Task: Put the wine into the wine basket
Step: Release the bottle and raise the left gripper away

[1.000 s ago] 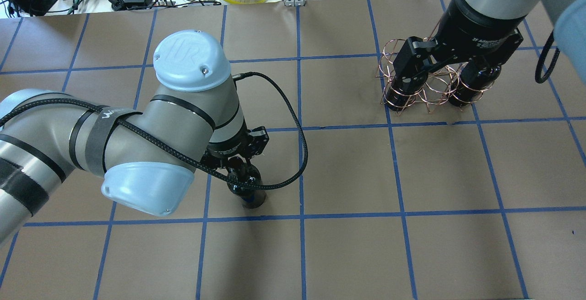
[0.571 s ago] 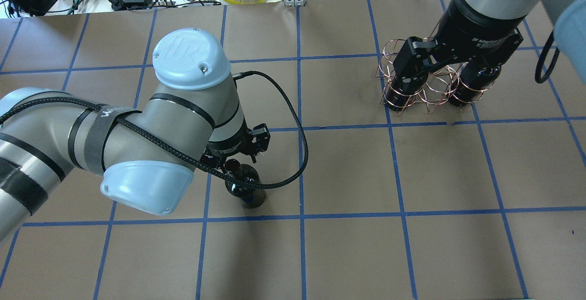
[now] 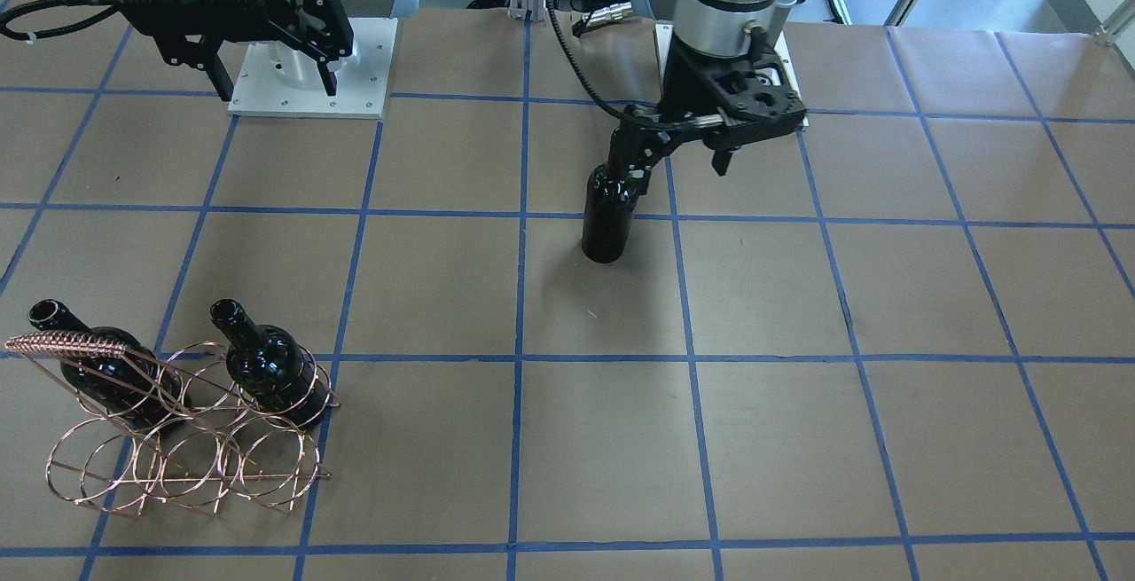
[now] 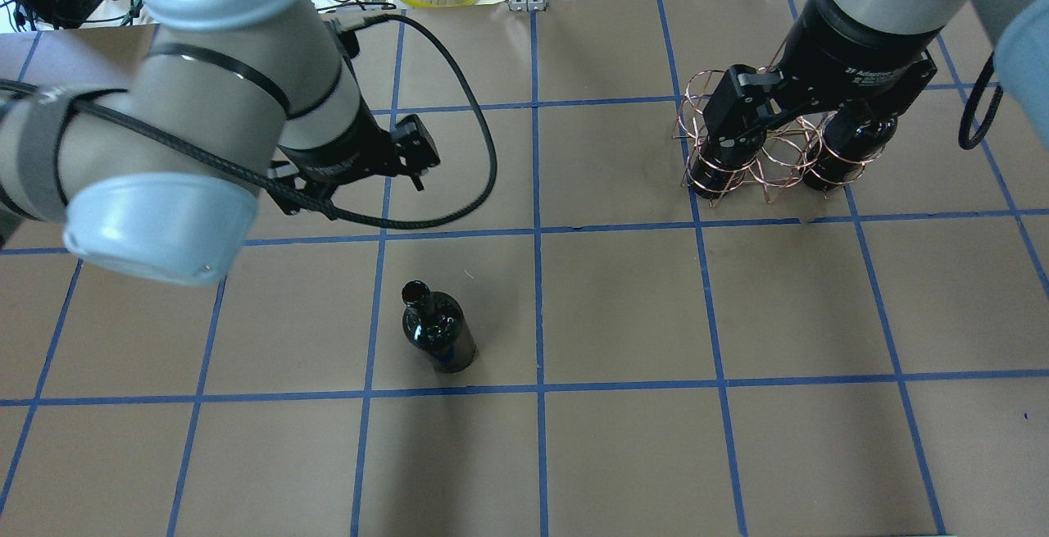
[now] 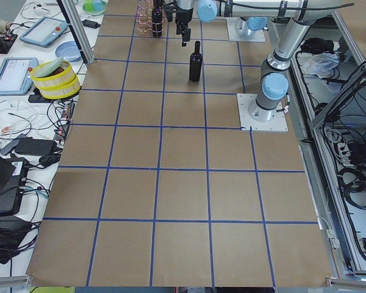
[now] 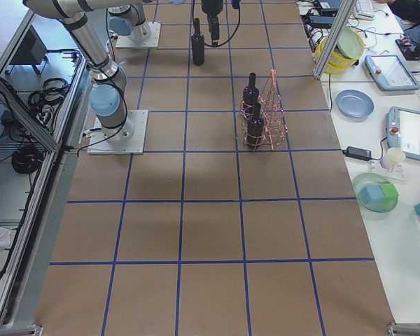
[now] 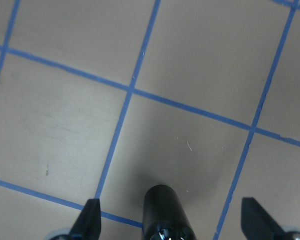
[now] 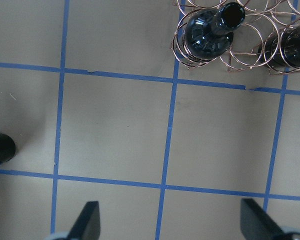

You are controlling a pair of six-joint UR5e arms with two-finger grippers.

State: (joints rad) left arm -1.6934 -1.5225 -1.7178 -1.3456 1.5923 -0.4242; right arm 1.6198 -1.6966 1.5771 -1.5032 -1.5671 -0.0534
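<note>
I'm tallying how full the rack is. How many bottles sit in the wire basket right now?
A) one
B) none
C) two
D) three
C: one bottle fills an end ring of the wine basket and a second bottle fills the other end. The middle ring is empty, and the third bottle stands alone on the table.

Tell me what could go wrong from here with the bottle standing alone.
1. The bottle stands free and upright; the open left pincer near its neck could knock it over.
2. Only the middle place of the basket looks free, between two other bottles; glass could hit glass.
3. The right pincer hangs high beside the basket, not over it.
</note>
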